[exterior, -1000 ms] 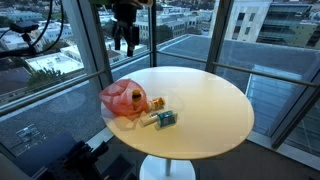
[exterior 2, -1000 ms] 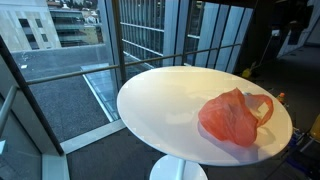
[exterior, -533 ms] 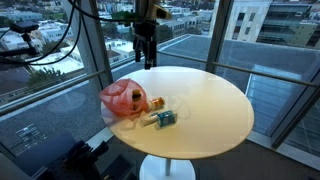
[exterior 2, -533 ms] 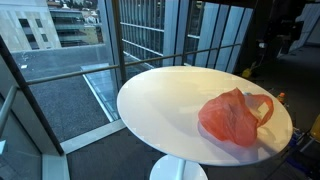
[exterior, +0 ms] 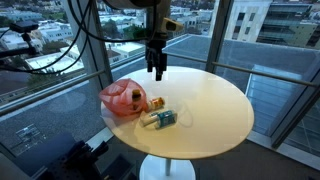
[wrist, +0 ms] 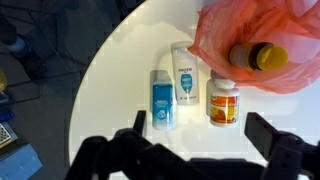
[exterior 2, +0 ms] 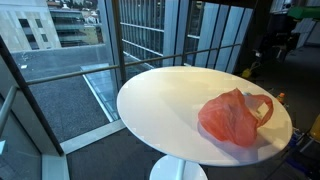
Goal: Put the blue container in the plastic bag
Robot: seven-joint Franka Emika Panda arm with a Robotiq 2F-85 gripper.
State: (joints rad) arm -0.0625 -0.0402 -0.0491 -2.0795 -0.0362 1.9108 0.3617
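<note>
The blue container [wrist: 161, 100] lies on the round cream table [wrist: 110, 70], beside a white bottle with a blue label [wrist: 186, 80] and an orange-labelled bottle [wrist: 224, 101]. The orange-red plastic bag [wrist: 250, 30] lies just beyond them, with a yellow-capped bottle [wrist: 258, 56] at its mouth. In an exterior view the blue container [exterior: 167, 119] lies right of the bag [exterior: 124, 98]. My gripper [exterior: 156, 70] hangs open and empty high above the bottles, apart from everything; its fingers [wrist: 200, 130] frame the bottles in the wrist view. The bag [exterior 2: 235, 118] also shows in an exterior view.
The table [exterior: 210, 105] stands on a white pedestal beside floor-to-ceiling windows with dark frames [exterior: 218, 35]. A black robot base [exterior: 80, 160] sits low by the table. The table's edge curves close to the bottles.
The arm has swung from beside the window to above the bottles and come lower. The bag and bottles have not moved.
</note>
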